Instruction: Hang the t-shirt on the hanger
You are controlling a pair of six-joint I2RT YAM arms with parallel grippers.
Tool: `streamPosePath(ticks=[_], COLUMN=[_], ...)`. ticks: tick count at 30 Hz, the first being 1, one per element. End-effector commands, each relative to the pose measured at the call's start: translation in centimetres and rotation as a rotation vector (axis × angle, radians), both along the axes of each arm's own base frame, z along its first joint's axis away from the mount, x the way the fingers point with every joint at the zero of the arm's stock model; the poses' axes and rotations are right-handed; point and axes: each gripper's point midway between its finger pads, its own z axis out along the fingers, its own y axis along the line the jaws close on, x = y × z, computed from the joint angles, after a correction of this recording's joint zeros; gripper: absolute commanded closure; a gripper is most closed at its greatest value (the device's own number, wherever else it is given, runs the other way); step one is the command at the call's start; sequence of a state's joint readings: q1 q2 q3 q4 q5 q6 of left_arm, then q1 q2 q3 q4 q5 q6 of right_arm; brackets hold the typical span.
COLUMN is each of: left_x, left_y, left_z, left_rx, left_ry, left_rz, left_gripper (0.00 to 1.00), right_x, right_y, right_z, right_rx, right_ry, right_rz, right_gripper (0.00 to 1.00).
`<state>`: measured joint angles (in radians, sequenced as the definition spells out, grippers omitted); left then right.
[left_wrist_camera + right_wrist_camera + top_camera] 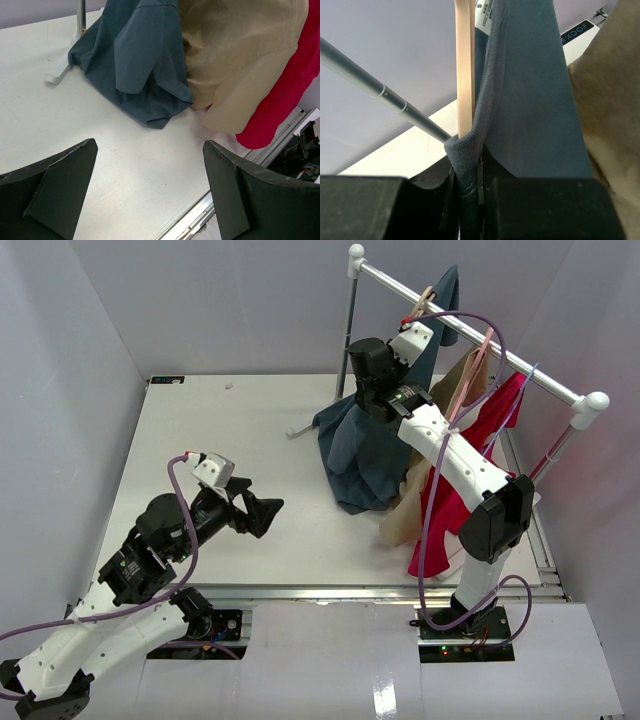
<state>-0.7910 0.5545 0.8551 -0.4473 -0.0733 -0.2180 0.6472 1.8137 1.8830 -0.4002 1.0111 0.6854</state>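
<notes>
The slate-blue t-shirt (360, 450) hangs from up by the rack rail and pools on the table; the left wrist view shows its lower folds (135, 60). In the right wrist view my right gripper (468, 180) is shut on the shirt's ribbed collar (465, 155), right beside the upright pale beige hanger (465, 65). From above, that gripper (392, 368) sits high against the shirt, just below the hanger (425, 302) at the rail. My left gripper (262, 512) hovers high over the table, open and holding nothing (150, 185), well left of the shirt.
A metal rack rail (470, 335) crosses the back right on a post (350, 330). A tan garment (410, 510) on a pink hanger (470, 380) and a red garment (450, 510) hang beside the shirt. The table's front edge rail (200, 215) lies at the lower right of the left wrist view.
</notes>
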Motion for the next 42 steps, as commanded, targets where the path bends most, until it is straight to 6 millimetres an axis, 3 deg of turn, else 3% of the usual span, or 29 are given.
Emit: streamPosePath(ticks=[1, 2, 4, 6, 12, 15, 16, 17, 18, 23, 26, 28, 33, 36, 38, 42], left_x=[-0.3, -0.3, -0.5, -0.7, -1.4, -1.4, -1.4, -1.6, -1.8, -1.9, -0.5, 0.4, 0.7, 1.2, 1.7, 3.5], left_y=[-0.1, -0.1, 0.1, 0.2, 0.0, -0.1, -0.2, -0.8, -1.2, -3.2, -3.7, -4.1, -6.1, -7.8, -9.1, -12.8], left_z=[-0.5, -0.4, 0.0, 0.6, 1.2, 1.7, 2.0, 2.5, 3.2, 6.0, 6.7, 6.8, 7.6, 7.3, 6.8, 4.7], left_rx=[0.004, 0.0, -0.009, -0.017, -0.032, -0.041, -0.041, -0.041, -0.046, -0.079, -0.067, -0.057, -0.089, -0.101, -0.094, -0.033], left_ry=[0.004, 0.002, -0.008, -0.016, -0.025, -0.034, -0.042, -0.056, -0.073, -0.117, -0.123, -0.129, -0.123, -0.11, -0.107, -0.085], left_rz=[-0.018, -0.019, -0.019, -0.023, -0.056, -0.063, -0.068, -0.105, -0.13, -0.218, -0.184, -0.168, -0.229, -0.271, -0.305, -0.399], left_gripper=[0.02, 0.02, 0.02, 0.02, 0.02, 0.02, 0.02, 0.02, 0.02, 0.02, 0.02, 0.02, 0.02, 0.05, 0.18, 0.27], right_x=[-0.2, -0.3, -0.3, -0.4, -1.9, -2.6, -2.8, -3.0, -3.3, -5.7, -8.0, -9.2, -12.5, -14.1, -15.0, -16.7], right_y=[-1.5, -1.6, -1.5, -1.2, -2.1, -1.3, -0.9, -0.6, -0.6, -0.7, -0.5, -1.4, -1.0, -0.1, 0.6, -0.2], right_z=[4.4, 4.6, 5.2, 5.8, 6.5, 7.5, 7.3, 8.4, 8.9, 12.0, 11.5, 11.0, 12.5, 12.8, 11.8, 11.7], right_rx=[0.095, 0.092, 0.074, 0.069, 0.075, 0.075, 0.061, 0.047, 0.021, -0.035, -0.071, -0.091, -0.131, -0.126, -0.131, -0.145], right_ry=[-0.136, -0.138, -0.139, -0.149, -0.162, -0.205, -0.205, -0.218, -0.209, -0.167, -0.134, -0.123, -0.118, -0.09, -0.055, -0.055], right_rz=[-0.068, -0.068, -0.05, -0.024, -0.013, 0.059, 0.093, 0.13, 0.154, 0.269, 0.371, 0.377, 0.551, 0.653, 0.724, 0.755], right_gripper=[0.9, 0.87, 0.66, 0.53, 0.35, 0.27, 0.22, 0.12, 0.09, 0.1, 0.1, 0.1, 0.1, 0.1, 0.1, 0.1])
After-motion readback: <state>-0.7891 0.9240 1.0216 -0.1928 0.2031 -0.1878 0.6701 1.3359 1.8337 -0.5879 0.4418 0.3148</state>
